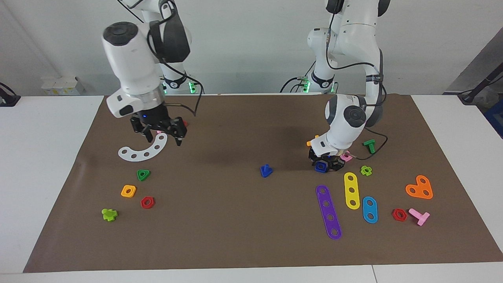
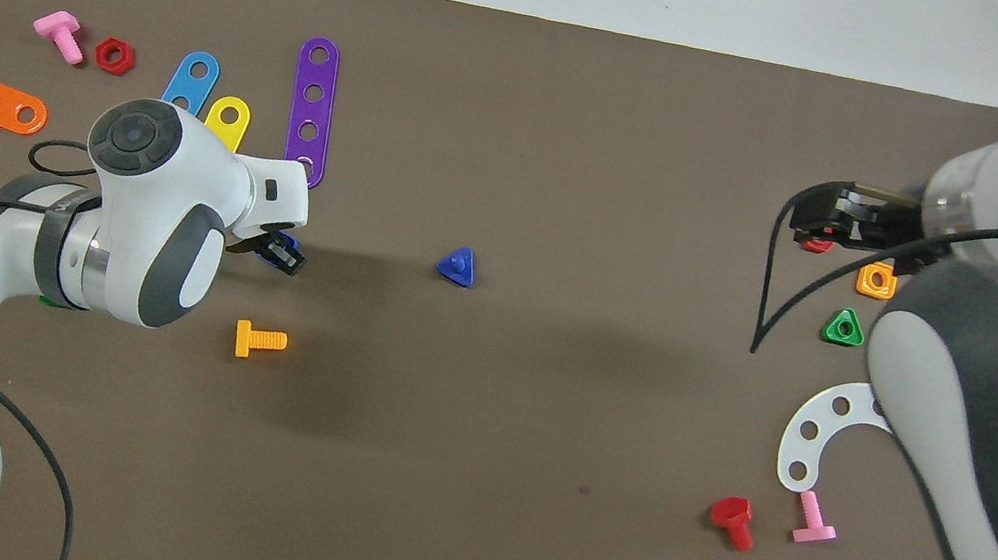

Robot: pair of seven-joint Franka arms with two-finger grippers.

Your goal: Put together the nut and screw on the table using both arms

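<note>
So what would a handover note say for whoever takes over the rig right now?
Left gripper: down on the mat at the blue nut, fingers around it; whether it is gripped cannot be told.
Right gripper: open, up in the air over the white curved strip, holding nothing, moving.
Blue screw: lies alone mid-mat, untouched.
Done: left arm has reached the nut.
Left: lift the nut, pick up the screw with the right arm, join them.
</note>
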